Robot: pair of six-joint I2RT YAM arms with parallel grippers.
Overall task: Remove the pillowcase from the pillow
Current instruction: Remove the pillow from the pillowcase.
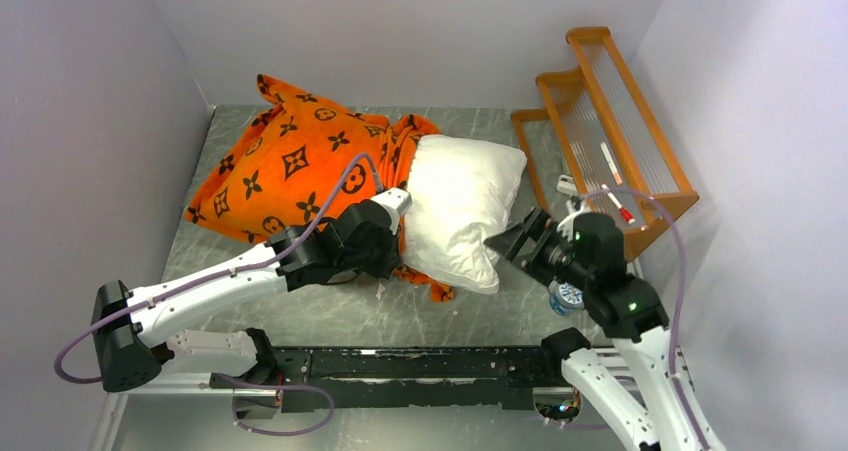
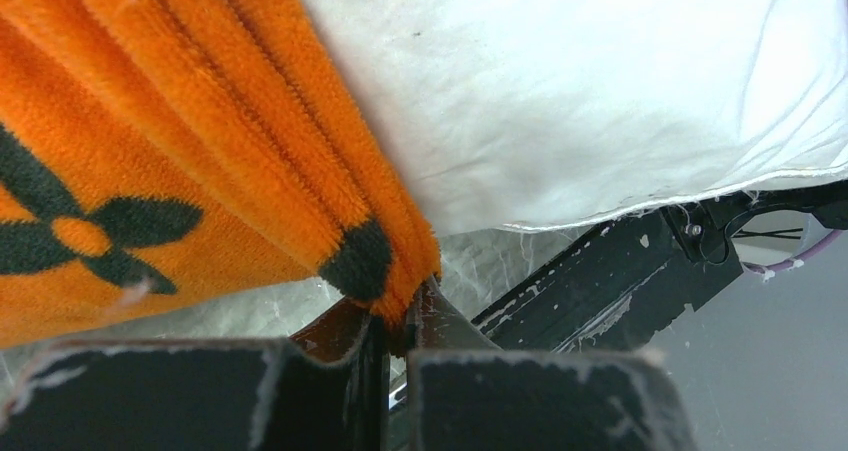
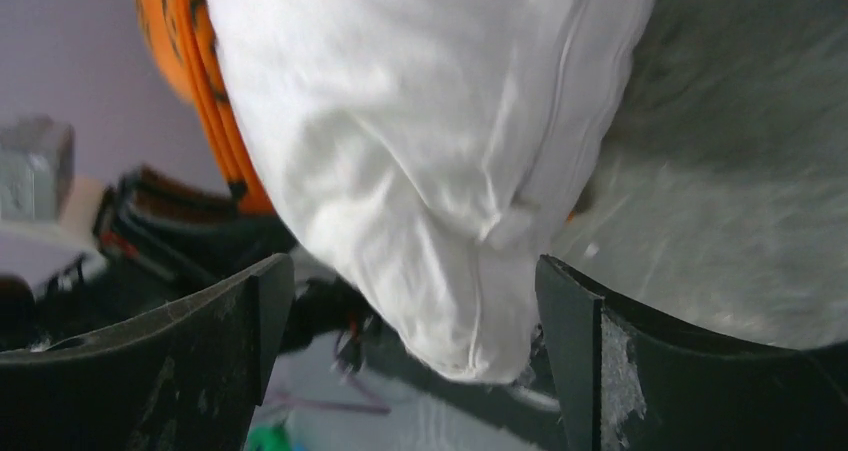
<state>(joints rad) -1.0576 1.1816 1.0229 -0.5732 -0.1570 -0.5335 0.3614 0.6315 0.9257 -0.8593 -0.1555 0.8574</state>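
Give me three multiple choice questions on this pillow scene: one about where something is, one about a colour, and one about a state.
1. Where does the wooden rack stand?
A. at the far right of the table, by the wall
B. at the near left corner
C. between the two arm bases

2. What is the ground colour of the pillowcase?
A. blue
B. orange
C. green

3. How does the right gripper stand?
A. open, with a corner of the pillow between its fingers
B. shut on bunched fabric
C. out of every view

Answers:
1 A: the top view shows it against the right wall.
2 B: the cloth is bright orange with dark motifs.
3 A: its wrist view shows the fingers wide apart on either side of the white corner.
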